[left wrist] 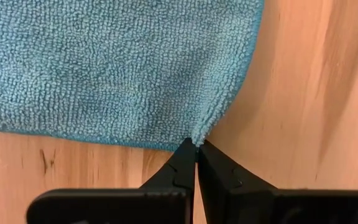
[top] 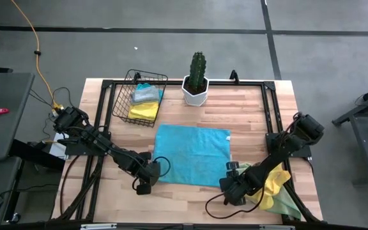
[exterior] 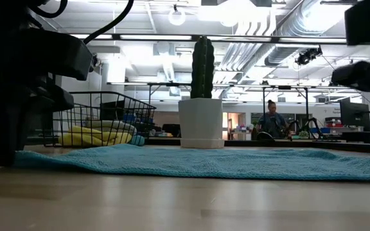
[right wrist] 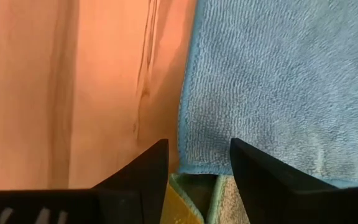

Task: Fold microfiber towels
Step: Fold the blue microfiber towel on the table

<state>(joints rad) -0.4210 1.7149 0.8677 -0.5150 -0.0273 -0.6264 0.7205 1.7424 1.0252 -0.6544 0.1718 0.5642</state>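
A turquoise microfiber towel [top: 193, 153] lies spread flat on the wooden table. My left gripper [top: 151, 176] is at the towel's near left corner and is shut on it [left wrist: 196, 144]. My right gripper [top: 230, 183] stands open over the near right corner [right wrist: 194, 163], one finger over the bare wood and one over the cloth. I cannot see it touching the towel. More towels, yellow and pale green [top: 276, 191], lie heaped near the right arm; their edges show under the turquoise corner [right wrist: 191, 205]. My left gripper pinches the tip of the turquoise towel's near left corner [left wrist: 199, 133] between its two fingers. The fingers come from above, pointing steeply down. The corner puckers up a little at the fingertips, and the rest of the towel lies flat on the table.
A black wire basket [top: 121, 102] at the far left holds folded yellow and blue-grey towels [top: 144, 105]. A cactus in a white pot [top: 197, 80] stands at the far edge, just beyond the spread towel. A black frame [top: 268, 105] runs around the table.
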